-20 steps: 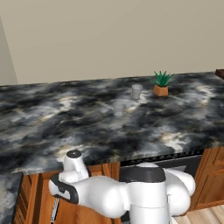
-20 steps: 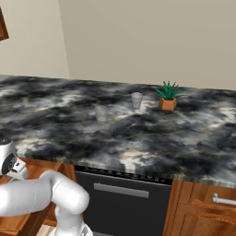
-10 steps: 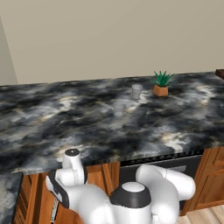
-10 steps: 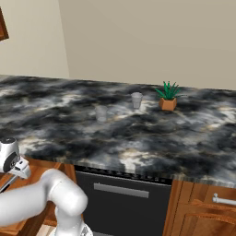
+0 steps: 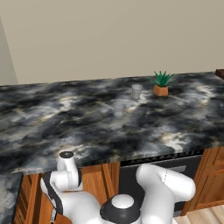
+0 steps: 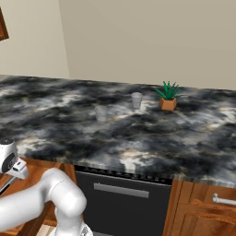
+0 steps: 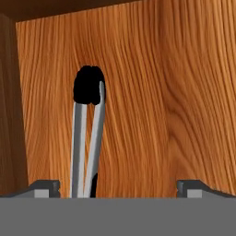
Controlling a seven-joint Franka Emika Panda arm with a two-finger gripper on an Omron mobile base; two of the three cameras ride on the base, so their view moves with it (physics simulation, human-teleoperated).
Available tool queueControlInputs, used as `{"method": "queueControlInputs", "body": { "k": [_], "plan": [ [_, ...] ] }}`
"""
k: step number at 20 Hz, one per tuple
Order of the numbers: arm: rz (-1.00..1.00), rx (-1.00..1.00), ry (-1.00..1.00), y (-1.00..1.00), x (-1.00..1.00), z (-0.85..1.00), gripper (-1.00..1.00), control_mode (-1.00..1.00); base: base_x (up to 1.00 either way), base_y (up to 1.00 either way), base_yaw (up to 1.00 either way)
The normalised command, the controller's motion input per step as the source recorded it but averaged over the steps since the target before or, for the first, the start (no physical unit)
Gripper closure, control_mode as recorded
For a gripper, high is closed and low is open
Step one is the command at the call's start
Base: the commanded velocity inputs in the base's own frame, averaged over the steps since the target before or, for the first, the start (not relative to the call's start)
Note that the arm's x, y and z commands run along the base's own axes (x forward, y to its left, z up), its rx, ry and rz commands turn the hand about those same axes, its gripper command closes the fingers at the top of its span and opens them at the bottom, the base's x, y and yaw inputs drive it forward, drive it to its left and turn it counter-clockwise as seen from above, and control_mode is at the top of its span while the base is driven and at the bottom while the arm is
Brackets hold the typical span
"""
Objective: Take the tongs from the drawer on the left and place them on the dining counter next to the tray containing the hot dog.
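The tongs [image 7: 87,138] lie on the reddish-brown wooden floor of the drawer [image 7: 175,92]: two slim silvery arms that meet at a black end pointing away from the hand. My gripper [image 7: 119,189] is open just above them. The tongs sit beside the left fingertip [image 7: 46,186], and the right fingertip [image 7: 193,186] is far off to the side. Nothing is held. In the base views my arm [image 5: 144,192] folds down under the counter's front edge, its wrist [image 5: 66,168] at the lower left. The hot dog is out of view.
A black-and-grey marbled counter [image 5: 87,122] spans both base views, carrying two small glasses [image 5: 137,91] [image 5: 118,108] and a potted plant [image 5: 161,84]. A dark appliance front [image 6: 124,198] sits below. A dark brown corner [image 5: 220,73] shows at the right edge; I cannot tell if it is the tray.
My arm has folded lower and swung round under the counter edge, and the wrist has dropped slightly to the left. The counter's things have not moved.
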Motion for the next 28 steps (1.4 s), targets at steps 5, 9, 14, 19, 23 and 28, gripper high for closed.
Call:
{"method": "queueControlInputs", "body": {
  "k": [5, 9, 14, 19, 23, 28],
  "plan": [
    [0.0, 0.0, 0.0, 0.19, 0.06, -0.15, -1.0, -1.0, 0.0, 0.0, 0.0],
    [0.0, 0.0, 0.0, 0.05, 0.07, -0.24, -1.0, -1.0, 0.0, 0.0, 0.0],
    [0.0, 0.0, 0.0, 0.0, 0.02, -0.1, -1.0, -1.0, 0.0, 0.0, 0.0],
    [0.0, 0.0, 0.0, 0.0, 0.03, -0.1, -1.0, -1.0, 0.0, 0.0, 0.0],
    [0.0, 0.0, 0.0, 0.0, 0.04, -0.11, -1.0, -1.0, 0.0, 0.0, 0.0],
    [0.0, 0.0, 0.0, 0.04, 0.06, -0.08, -1.0, -1.0, 0.0, 0.0, 0.0]
  ]
}}
